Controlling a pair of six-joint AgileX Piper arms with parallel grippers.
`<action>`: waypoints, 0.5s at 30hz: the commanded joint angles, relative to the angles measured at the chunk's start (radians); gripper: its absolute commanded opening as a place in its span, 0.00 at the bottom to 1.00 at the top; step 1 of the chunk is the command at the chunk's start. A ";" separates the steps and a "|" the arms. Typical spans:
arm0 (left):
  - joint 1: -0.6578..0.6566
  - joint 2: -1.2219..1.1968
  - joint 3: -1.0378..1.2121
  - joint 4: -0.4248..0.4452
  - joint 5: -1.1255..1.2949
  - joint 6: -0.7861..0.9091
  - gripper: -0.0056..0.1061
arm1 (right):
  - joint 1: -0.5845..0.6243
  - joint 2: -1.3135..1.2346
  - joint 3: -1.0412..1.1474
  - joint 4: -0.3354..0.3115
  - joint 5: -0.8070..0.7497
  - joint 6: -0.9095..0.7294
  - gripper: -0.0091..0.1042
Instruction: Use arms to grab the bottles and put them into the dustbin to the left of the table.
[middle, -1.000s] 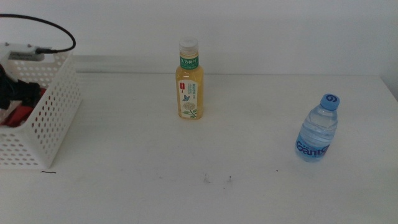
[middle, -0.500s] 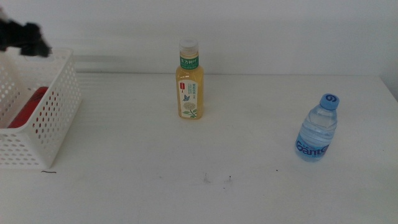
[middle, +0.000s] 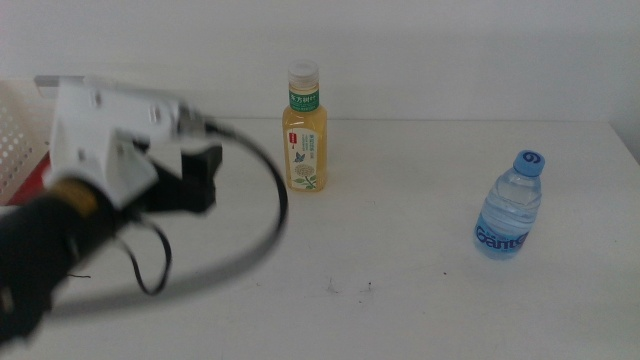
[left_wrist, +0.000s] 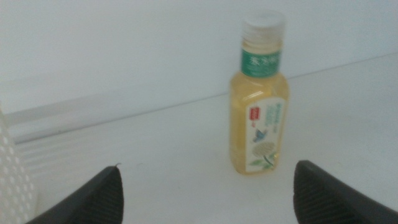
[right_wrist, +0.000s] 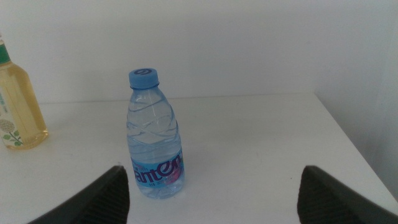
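Specks (middle: 350, 289) of dark grime mark the table (middle: 400, 300) nearest the camera in the middle view. Behind them, on the left side, the left arm (middle: 90, 180) fills the picture, blurred: a dark body low down, a brass-coloured ring, a white boxy housing on top, and a thick black cable (middle: 265, 200) looping out to its right. Its left gripper (middle: 195, 178) is a dark block held above the tabletop, pointing toward the middle of the table, with nothing between its jaws. The left wrist view shows the two jaws spread wide, one at each lower corner, with the yellow tea bottle on the table beyond them.

Over on the right side stands the water bottle (middle: 510, 206) — clear, blue cap on, upright and well apart from everything else. The right gripper does not appear in the middle view; its own wrist view shows its jaws spread wide too, with the water bottle (right_wrist: 153, 135) upright on the table ahead of them, closer to one jaw than the other.

Farther back, near the middle of the table, the yellow tea bottle (middle: 304, 130) stands upright with its white cap and green label, untouched. At the far left edge, part of the white perforated dustbin (middle: 22, 125) shows behind the arm — what lies inside cannot be made out.
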 joint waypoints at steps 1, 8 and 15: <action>-0.060 -0.013 0.110 -0.012 -0.247 -0.033 0.89 | -0.005 -0.005 0.003 -0.004 -0.015 -0.002 0.89; -0.123 -0.013 0.244 0.008 -0.338 -0.171 0.89 | -0.005 -0.005 0.003 -0.004 -0.015 -0.002 0.89; -0.123 0.094 0.244 0.205 -0.417 -0.274 0.89 | -0.005 -0.005 0.003 -0.004 -0.015 -0.002 0.89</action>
